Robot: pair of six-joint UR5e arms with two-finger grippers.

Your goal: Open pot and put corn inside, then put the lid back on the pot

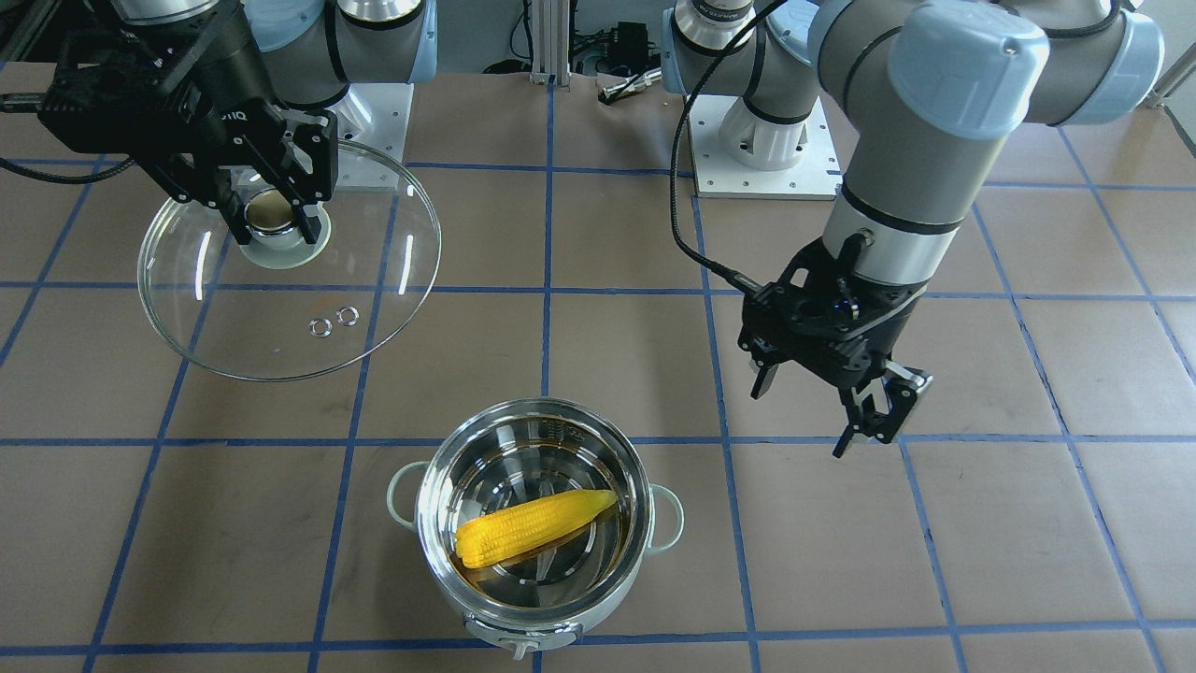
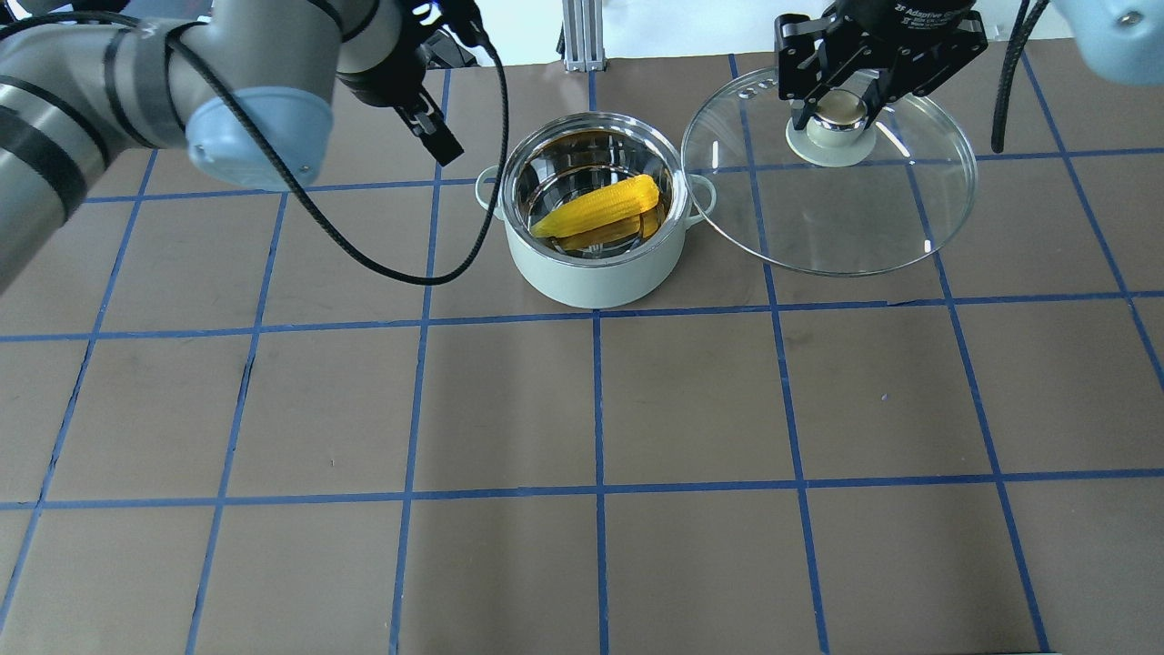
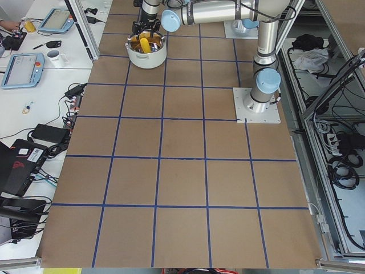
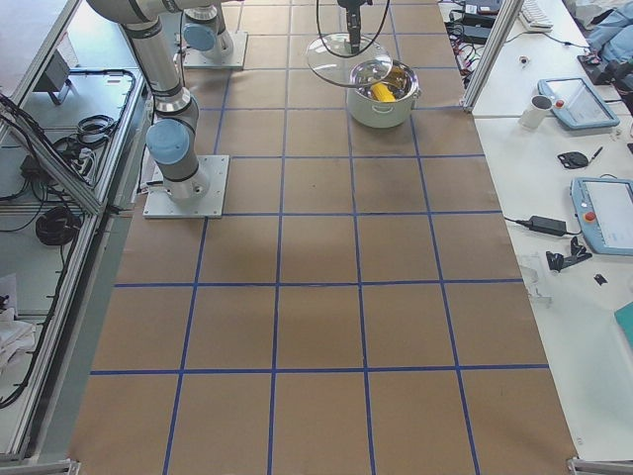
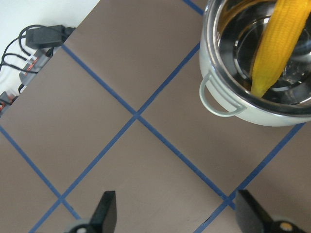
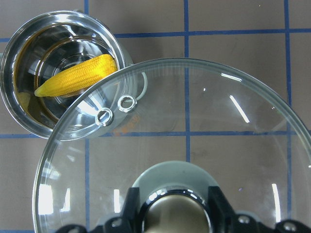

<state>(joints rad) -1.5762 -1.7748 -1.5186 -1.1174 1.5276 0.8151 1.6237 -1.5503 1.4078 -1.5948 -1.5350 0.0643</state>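
Note:
The pale green pot (image 1: 523, 637) stands open on the table, with the yellow corn (image 1: 533, 526) lying inside on the steel bottom. My right gripper (image 1: 276, 220) is shut on the knob of the clear glass lid (image 1: 280, 318) and holds it in the air beside the pot. In the right wrist view the lid (image 6: 204, 126) overlaps the pot's rim (image 6: 10, 99) and the corn (image 6: 77, 80) shows. My left gripper (image 1: 818, 407) is open and empty, above the table on the pot's other side. In the left wrist view its fingers (image 5: 107, 216) stand wide apart, short of the pot (image 5: 252, 114).
Two arm base plates (image 1: 761, 150) (image 1: 374, 121) sit at the robot's side of the table. A black cable (image 2: 400, 264) hangs from the left arm in front of the pot. Blue tape lines grid the brown table top (image 2: 591, 409).

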